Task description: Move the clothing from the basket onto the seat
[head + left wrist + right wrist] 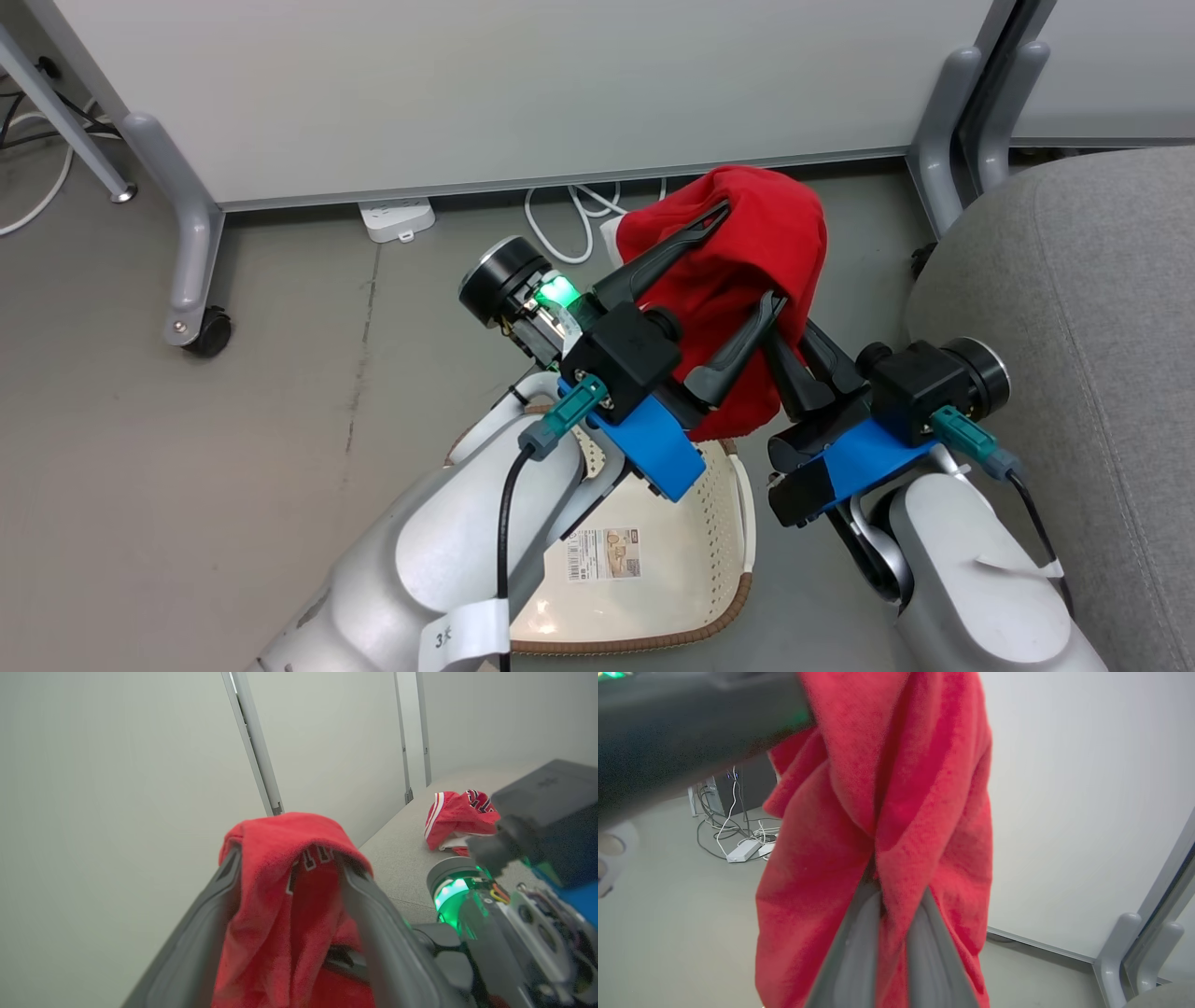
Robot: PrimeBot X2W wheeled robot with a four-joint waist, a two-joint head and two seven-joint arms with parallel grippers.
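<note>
Grey floor (280, 392) under a run of white partition panels (513, 84) on wheeled legs.

- Red garment (780, 219): off the floor, hanging in a bunch above the far end of the basket (691, 532), clear of its rim. Faint pale-outlined lettering showed on an inner fold in the left wrist view.
- Left pincer (750, 252): above the basket's far end, jaws spread wide. Cloth lay draped over the tips of both fingers (196, 942) and sagged between them, with no pinch on it.
- Right pincer (794, 345): above the basket's far right, jaws closed tight on a gathered fold low in the red garment. The right wrist view showed fabric squeezed between the two tips and hanging down either side.
- Basket: on the floor, partly covered by the left forearm. Cream perforated wall, brown woven rim and a label (607, 553) on its bottom were visible. No cloth was seen in the part that showed.
- Seat (1074, 280): large grey cushion to the right of the basket, near but not touching it as far as I could tell.
- Striped red garment (455, 819): crumpled on the seat, with white stripes and dark lettering showing. Its spot relative to the basket could not be told.
- Beyond the basket, at the foot of the panels: a white power strip (397, 219) and looped white cables (569, 219). A caster (207, 331) stood farther left.
</note>
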